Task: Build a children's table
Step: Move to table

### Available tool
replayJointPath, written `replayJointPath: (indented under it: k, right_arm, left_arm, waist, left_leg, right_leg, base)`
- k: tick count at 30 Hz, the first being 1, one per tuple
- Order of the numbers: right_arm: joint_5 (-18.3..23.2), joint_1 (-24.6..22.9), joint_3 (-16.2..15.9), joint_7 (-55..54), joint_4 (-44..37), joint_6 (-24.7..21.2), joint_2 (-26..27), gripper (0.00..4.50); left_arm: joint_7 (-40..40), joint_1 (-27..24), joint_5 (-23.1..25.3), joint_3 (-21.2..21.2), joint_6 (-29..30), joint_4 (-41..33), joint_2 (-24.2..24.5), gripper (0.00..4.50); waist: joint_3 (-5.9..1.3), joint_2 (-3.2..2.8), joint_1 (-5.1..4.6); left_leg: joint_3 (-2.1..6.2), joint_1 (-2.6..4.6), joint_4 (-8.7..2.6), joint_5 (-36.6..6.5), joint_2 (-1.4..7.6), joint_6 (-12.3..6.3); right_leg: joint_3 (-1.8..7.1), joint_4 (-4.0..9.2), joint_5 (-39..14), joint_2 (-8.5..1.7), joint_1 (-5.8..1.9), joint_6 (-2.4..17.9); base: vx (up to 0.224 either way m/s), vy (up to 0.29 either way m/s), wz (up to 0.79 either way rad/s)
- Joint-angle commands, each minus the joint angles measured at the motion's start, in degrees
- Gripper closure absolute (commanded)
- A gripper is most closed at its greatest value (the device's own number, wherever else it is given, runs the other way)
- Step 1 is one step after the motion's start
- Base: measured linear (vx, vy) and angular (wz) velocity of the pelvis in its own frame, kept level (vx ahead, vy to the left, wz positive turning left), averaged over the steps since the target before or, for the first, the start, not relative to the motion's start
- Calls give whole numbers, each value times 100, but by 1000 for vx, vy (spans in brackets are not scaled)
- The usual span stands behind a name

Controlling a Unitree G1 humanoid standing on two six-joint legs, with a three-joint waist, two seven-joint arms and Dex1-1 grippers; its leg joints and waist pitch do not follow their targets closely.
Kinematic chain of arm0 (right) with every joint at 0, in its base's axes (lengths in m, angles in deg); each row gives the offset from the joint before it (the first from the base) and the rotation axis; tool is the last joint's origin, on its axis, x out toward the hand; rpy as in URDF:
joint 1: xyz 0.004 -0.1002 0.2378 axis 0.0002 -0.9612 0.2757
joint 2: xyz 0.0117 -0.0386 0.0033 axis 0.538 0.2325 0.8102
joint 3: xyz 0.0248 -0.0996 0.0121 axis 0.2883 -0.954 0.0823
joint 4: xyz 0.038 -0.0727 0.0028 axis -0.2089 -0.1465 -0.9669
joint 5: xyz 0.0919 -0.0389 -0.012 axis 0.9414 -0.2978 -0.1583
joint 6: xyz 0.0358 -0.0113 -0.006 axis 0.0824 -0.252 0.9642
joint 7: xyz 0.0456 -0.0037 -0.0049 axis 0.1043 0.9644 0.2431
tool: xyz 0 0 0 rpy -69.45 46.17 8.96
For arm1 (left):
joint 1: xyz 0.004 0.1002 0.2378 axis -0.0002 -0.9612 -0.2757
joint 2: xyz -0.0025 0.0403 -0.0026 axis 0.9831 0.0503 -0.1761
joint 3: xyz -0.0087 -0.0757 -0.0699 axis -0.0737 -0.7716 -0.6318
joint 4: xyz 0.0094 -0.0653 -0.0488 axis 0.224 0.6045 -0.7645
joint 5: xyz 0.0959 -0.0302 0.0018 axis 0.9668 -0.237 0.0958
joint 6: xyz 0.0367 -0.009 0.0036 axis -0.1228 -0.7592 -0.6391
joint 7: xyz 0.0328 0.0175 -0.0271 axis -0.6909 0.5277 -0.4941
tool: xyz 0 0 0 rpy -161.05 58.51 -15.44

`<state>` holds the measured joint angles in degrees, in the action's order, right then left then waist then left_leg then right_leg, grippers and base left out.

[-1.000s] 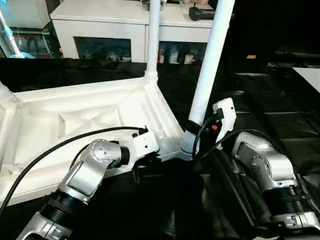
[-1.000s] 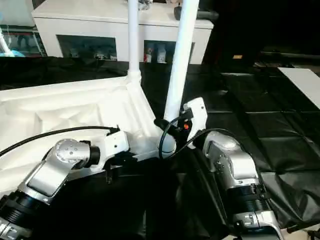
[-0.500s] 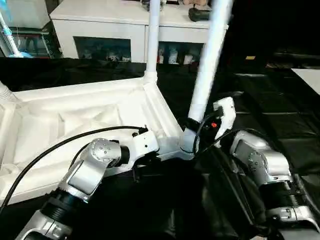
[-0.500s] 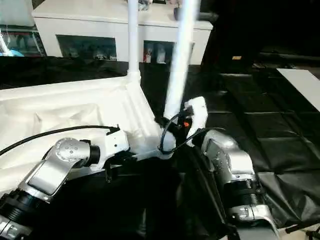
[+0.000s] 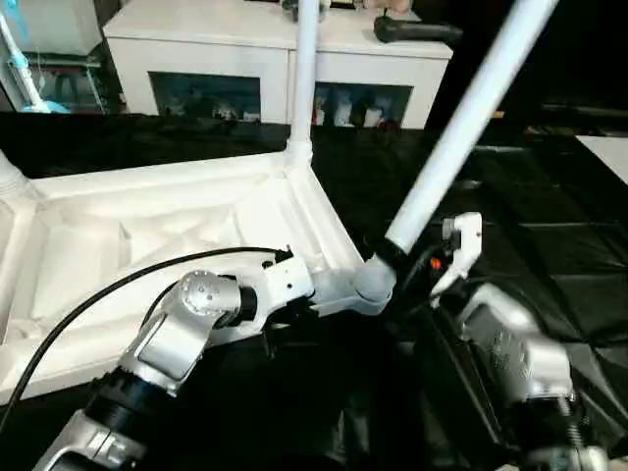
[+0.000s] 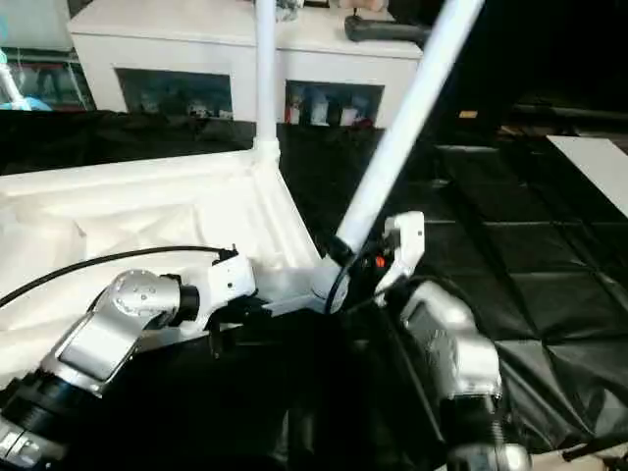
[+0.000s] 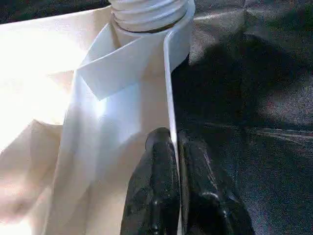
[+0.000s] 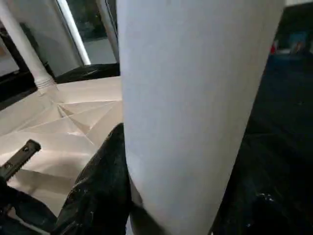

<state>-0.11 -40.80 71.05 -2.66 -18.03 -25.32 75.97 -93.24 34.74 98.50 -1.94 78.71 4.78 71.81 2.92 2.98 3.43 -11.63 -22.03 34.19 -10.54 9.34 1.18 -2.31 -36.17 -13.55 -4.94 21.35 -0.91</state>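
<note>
Trouble is looming at the near corner socket (image 5: 371,282), where the leg (image 5: 461,128) is leaning hard away from upright, toward the robot's right, while the far leg (image 5: 304,74) is standing straight in its own socket. The tabletop (image 5: 147,235) is lying underside up on the black sheet (image 5: 549,226), in front of the white cabinet (image 5: 196,39).

The right gripper (image 8: 128,215) is wrapping the leaning leg just above the socket; one black finger (image 8: 100,186) is pressing against the tube, so I am reading this as a grasp on the leg. The left gripper (image 7: 176,186) is clenched on the thin rim (image 7: 168,88) of the tabletop, pinning the edge between both fingers near that same corner.

With the leg tilting this much, its end is likely sitting crooked in the socket, or coming out of it. Pushing or twisting now is risking a jammed or cross-started joint. Leverage from the long tube is also straining the rim pinch; if that slips, the whole tabletop is likely sliding on the sheet.
</note>
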Motion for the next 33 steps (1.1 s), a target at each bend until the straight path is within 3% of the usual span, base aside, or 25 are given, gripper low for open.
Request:
replayJointPath:
  k: [1,8,11,17,20,28,33]
  right_arm:
    - [-257,-275,-154,-52,114,26,-1,266]
    - [-361,-435,-216,-99,63,275,38,266]
    - [-629,-572,-470,-76,-39,355,-64,266]
    - [-886,-539,-942,169,-203,-110,-355,266]
    - [-937,-282,-1124,321,-196,-465,-506,266]
    - [-950,398,-1256,571,172,-1163,-727,266]
    - [-978,643,-1245,609,492,-1430,-792,266]
  left_arm:
    - [104,62,-302,-98,-328,122,-143,450]
    - [113,103,-296,-137,-343,176,-125,450]
    - [106,106,-302,-164,-341,182,-95,450]
    - [99,110,-294,-148,-323,175,-93,450]
    - [85,129,-300,-137,-304,165,-100,450]
    - [47,146,-309,-105,-294,171,-102,450]
    - [34,134,-319,-93,-274,133,-107,450]
  waist:
    - [-206,88,-42]
    - [-193,85,-55]
    - [-191,88,-55]
    - [-168,114,-73]
    - [-159,108,-95]
    - [-154,110,-126]
    - [-148,130,-155]
  left_leg:
    - [217,162,-516,-1625,446,106]
    - [226,161,-533,-1797,447,138]
    - [234,143,-550,-1785,447,143]
    - [246,134,-557,-1894,443,135]
    - [258,142,-561,-1996,445,163]
    - [257,146,-560,-2005,445,194]
    - [282,152,-559,-2194,448,260]
  right_leg:
    - [276,618,-1991,-440,15,875]
    - [290,641,-2056,-439,44,841]
    - [283,636,-2046,-430,30,798]
    - [289,670,-2351,-441,39,723]
    - [292,683,-2491,-441,59,716]
    - [292,677,-2418,-441,71,788]
    - [289,707,-2809,-475,87,732]
  base:
    - [0,0,0]
    - [0,0,0]
    - [0,0,0]
    - [0,0,0]
    - [0,0,0]
    - [0,0,0]
    - [0,0,0]
